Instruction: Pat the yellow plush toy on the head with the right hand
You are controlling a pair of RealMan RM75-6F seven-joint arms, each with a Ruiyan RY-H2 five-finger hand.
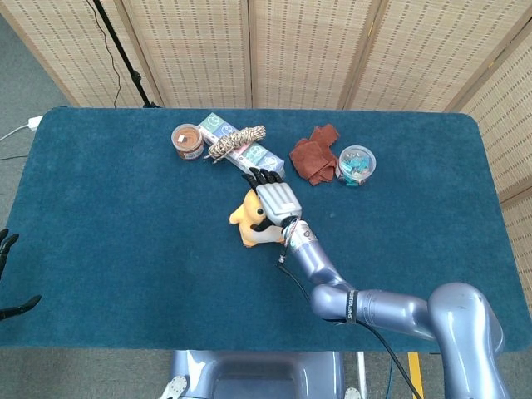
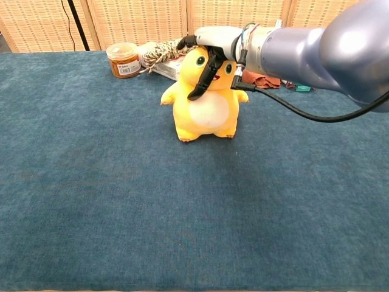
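Now the right hand (image 2: 209,41) lies palm-down on the toy's (image 2: 205,103) head, fingers spread and draped over its face, gripping nothing. That toy stands upright mid-table, near the rope (image 1: 237,140) and jar (image 1: 188,140). It looks soft and light, likely to squash or tip under pressure, so a gentle flat touch on the crown suits it, no grasp needed. Far left, the left hand (image 1: 7,249) hangs off the table with fingers apart, holding nothing.

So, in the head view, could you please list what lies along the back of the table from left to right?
Brown jar → bundle of rope on the boxes → reddish-brown cloth → clear tub of clips.
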